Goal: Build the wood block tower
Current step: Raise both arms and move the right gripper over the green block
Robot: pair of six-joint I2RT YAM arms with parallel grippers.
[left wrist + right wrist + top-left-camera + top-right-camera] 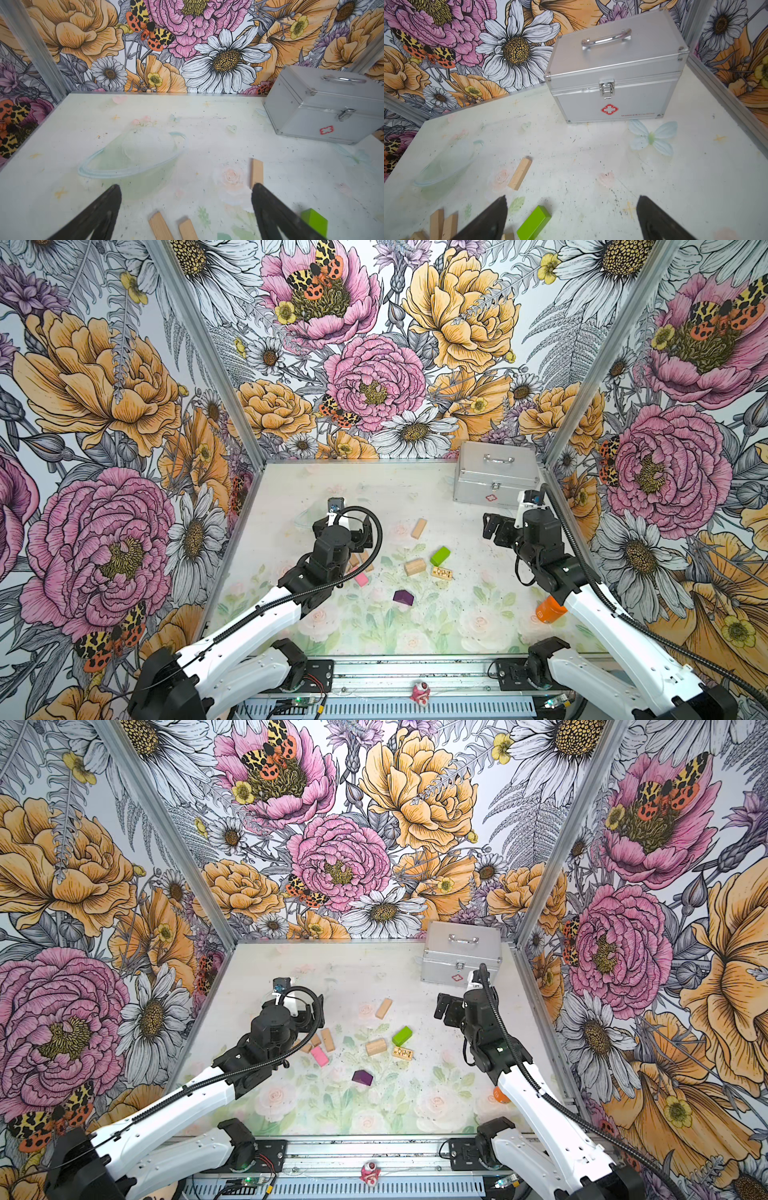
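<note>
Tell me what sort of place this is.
Probably a robot test booth, not a home: flower-printed wall panels in a metal frame enclose a table, two arms are bolted to a rail at its front, and toy wood blocks lie scattered.

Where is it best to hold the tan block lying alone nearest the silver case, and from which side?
Grip the lone tan block across its two long faces, near the middle, from straight above. It lies flat and slanted, with bare table all round, so jaws turned to its slant should fit on both sides.
</note>
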